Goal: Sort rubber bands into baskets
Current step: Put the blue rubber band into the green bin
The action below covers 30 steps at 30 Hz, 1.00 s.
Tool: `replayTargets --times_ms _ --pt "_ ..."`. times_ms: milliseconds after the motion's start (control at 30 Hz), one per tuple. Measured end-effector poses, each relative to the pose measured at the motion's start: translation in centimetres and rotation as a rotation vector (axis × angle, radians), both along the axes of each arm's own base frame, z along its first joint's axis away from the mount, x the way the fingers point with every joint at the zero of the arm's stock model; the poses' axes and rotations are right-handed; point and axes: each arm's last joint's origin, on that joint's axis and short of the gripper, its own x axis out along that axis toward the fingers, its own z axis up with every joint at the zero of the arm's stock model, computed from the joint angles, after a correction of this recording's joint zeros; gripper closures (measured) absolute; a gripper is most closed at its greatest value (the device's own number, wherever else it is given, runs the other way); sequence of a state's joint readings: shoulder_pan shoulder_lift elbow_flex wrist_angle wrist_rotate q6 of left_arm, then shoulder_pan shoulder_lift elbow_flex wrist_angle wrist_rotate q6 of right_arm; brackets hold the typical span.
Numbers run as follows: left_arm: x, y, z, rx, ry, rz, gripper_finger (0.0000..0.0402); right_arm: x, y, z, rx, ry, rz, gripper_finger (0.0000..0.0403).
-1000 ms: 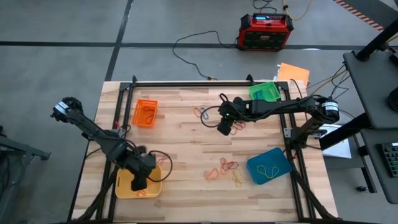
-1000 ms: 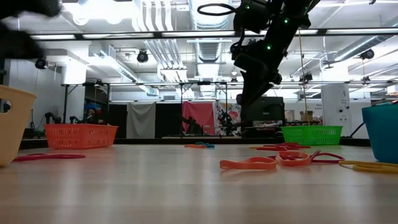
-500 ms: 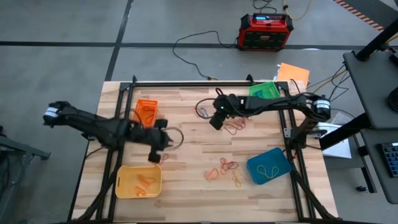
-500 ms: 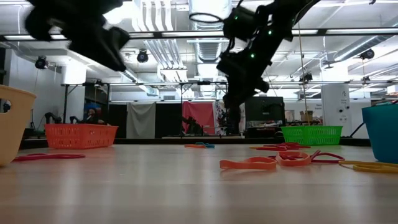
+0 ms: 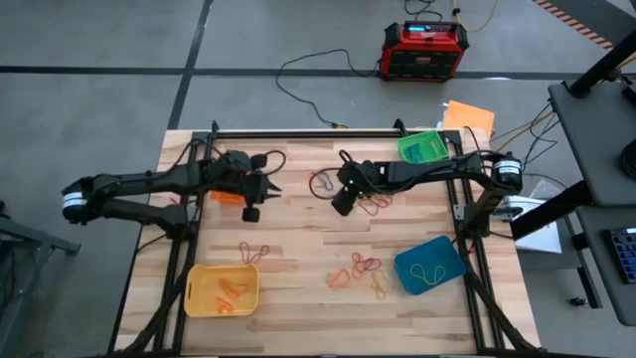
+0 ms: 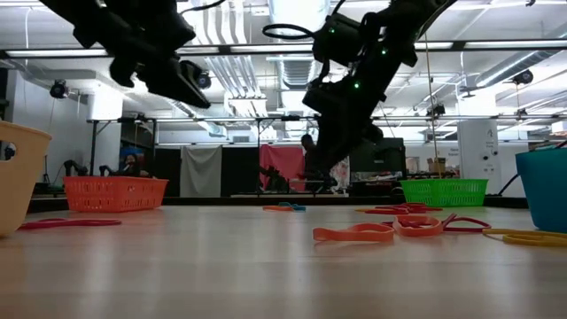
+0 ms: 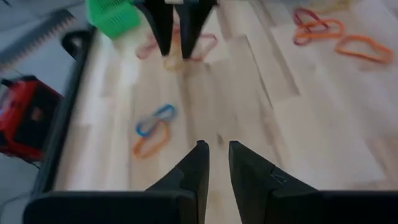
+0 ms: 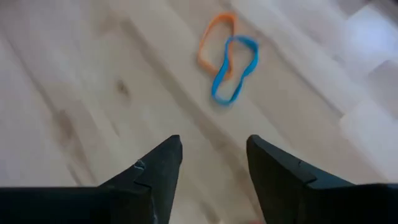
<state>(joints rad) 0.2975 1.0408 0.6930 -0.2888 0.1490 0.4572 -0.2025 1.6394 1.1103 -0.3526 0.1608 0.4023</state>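
The job looks about partly done, with plenty of bands left to sort. The yellow basket (image 5: 222,289) at the near left corner of the table (image 5: 298,234) has a few orange bands in it. The blue basket (image 5: 429,266) at the near right has one yellow band inside. The orange basket (image 5: 233,181) at the far left seems to hold some too, but the left arm covers part of it. I cannot tell if the green basket (image 5: 422,147) at the far right corner has any. Many rubber bands lie loose on the wood. A blue and orange pair (image 8: 227,57) sits in the middle of the far side. A bunch of red and orange ones (image 5: 376,202) lies just beside the right arm. A small pile of orange and red ones with a yellow one (image 5: 360,270) lies near the blue basket. One more red loop (image 5: 255,250) lies just above the yellow basket. The left gripper (image 7: 215,152) hangs in the air next to the orange basket, with its two fingers a little apart and nothing between them. The right gripper (image 8: 212,152) hangs over the middle of the table, close to the blue and orange pair, with its fingers wide apart and nothing in them. My guess is that the blue and orange pair is the next one to be picked up, since both grippers point toward it. All those loose bands need to go in baskets before the job is finished.
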Motion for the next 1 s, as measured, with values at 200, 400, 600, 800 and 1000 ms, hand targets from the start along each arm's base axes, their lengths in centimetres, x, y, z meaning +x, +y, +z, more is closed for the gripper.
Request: replayTargets --times_ms 200,400,600,800,1000 --pt "0.1 0.8 0.6 0.032 -0.069 0.036 0.0354 0.8 -0.4 0.8 -0.017 -0.097 -0.013 0.0201" --pt "0.1 1.7 1.0 0.05 -0.11 0.077 0.0354 1.2 -0.6 0.7 -0.032 -0.123 -0.022 0.0197" --pt "0.1 2.2 1.3 0.115 -0.129 0.174 0.0355 3.0 -2.2 -1.1 -0.038 -0.045 -0.03 0.0197" --pt "0.0 2.4 1.3 0.138 -0.123 0.22 0.0355 4.7 -4.8 -1.7 -0.006 0.049 -0.092 0.0197" --pt "0.1 2.4 1.6 0.147 -0.144 0.221 0.0355 6.2 -5.7 -3.7 0.047 0.156 -0.09 0.0197"
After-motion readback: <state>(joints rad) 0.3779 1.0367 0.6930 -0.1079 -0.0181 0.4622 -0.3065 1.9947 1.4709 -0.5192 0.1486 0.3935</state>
